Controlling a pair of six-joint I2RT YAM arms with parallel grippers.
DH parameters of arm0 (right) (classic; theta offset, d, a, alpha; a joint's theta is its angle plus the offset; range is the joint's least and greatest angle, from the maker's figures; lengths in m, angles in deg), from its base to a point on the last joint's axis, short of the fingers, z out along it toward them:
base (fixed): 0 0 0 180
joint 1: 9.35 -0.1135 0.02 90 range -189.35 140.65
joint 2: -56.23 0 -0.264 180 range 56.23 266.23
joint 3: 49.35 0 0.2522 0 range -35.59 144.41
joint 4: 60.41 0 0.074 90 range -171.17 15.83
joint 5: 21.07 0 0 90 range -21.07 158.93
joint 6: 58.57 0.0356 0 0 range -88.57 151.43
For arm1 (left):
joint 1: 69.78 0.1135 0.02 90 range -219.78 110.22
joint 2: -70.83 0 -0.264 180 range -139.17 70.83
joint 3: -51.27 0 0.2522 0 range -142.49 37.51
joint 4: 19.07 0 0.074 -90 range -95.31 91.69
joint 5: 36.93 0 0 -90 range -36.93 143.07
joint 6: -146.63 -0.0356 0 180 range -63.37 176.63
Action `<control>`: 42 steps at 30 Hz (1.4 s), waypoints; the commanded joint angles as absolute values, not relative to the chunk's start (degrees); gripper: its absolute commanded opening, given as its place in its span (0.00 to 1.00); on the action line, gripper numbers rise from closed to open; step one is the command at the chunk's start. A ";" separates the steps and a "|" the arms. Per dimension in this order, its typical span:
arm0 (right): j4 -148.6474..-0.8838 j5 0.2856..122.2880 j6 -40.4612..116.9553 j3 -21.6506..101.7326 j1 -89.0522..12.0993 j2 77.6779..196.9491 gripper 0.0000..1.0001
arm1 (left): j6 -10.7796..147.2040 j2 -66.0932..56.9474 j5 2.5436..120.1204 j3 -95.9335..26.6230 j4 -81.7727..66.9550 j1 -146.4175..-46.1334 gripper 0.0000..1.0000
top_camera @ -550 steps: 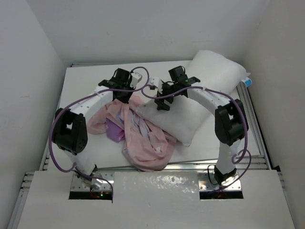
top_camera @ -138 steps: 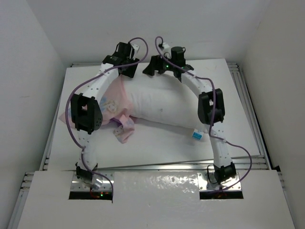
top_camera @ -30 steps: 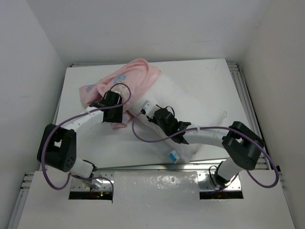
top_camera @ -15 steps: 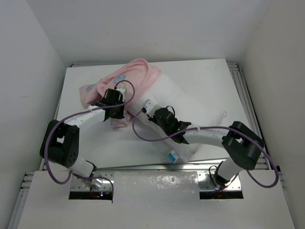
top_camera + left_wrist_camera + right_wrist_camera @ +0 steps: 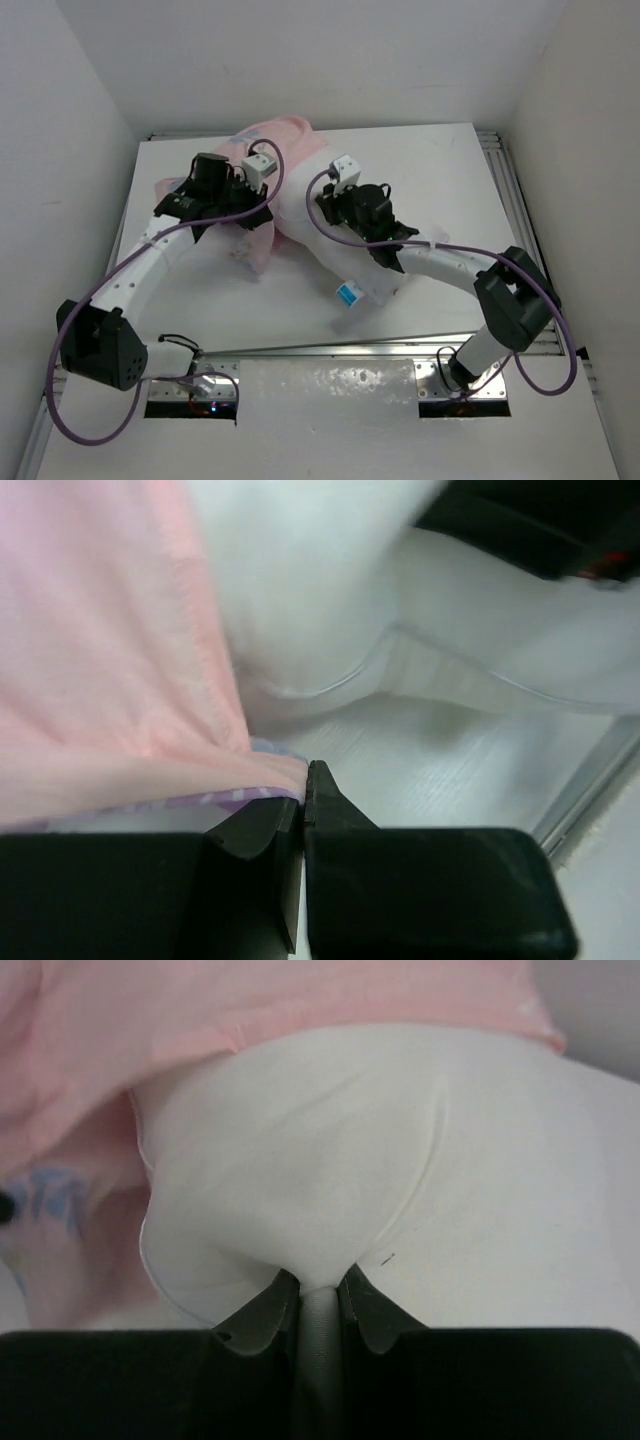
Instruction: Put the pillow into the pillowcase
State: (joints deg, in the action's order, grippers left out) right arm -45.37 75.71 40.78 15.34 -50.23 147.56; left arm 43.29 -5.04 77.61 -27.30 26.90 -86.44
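— Item: pillow (image 5: 300,1160)?
— Lay at middle of table (image 5: 450,170), far end inside pillowcase (image 5: 100,630); right gripper (image 5: 318,1285) clamped a fold of it.
— Left gripper (image 5: 305,780)?
— Pinched together on pillowcase hem, toward far-left corner.

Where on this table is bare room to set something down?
Bare table at the far right corner, beyond the pillow and right arm. Also the near-left patch between the left arm, the pillow and the front edge. Crowded at centre and far left, around the pillowcase.
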 commanded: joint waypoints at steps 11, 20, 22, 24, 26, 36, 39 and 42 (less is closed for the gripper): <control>-20.73 78.85 54.21 24.88 -56.10 152.64 0.00 | 42.91 -6.85 104.40 -32.17 17.91 -87.71 0.00; -23.45 79.65 55.34 19.87 -58.04 155.72 0.00 | 42.93 -5.55 106.18 -31.34 18.87 -87.79 0.00; -23.28 77.64 55.25 17.85 -58.04 155.81 0.00 | 42.22 -3.70 104.32 -28.07 18.86 -87.79 0.00; -22.32 75.79 54.64 14.88 -58.13 155.20 0.00 | 41.34 -2.04 103.17 -25.16 20.53 -87.79 0.00; -21.27 72.02 52.54 11.45 -58.04 153.98 0.00 | 40.20 -1.07 100.99 -24.80 24.28 -87.79 0.24; -43.21 64.37 45.68 7.99 -54.18 139.14 0.81 | 20.06 -0.01 94.29 -44.99 47.44 -87.79 0.91; -51.21 63.39 43.13 11.32 -51.02 136.13 0.85 | 32.64 0.08 86.07 -46.51 39.12 -87.79 0.89; -57.46 59.38 44.43 16.86 -44.79 135.68 0.90 | 43.43 -2.97 61.91 -45.71 25.91 -87.88 0.49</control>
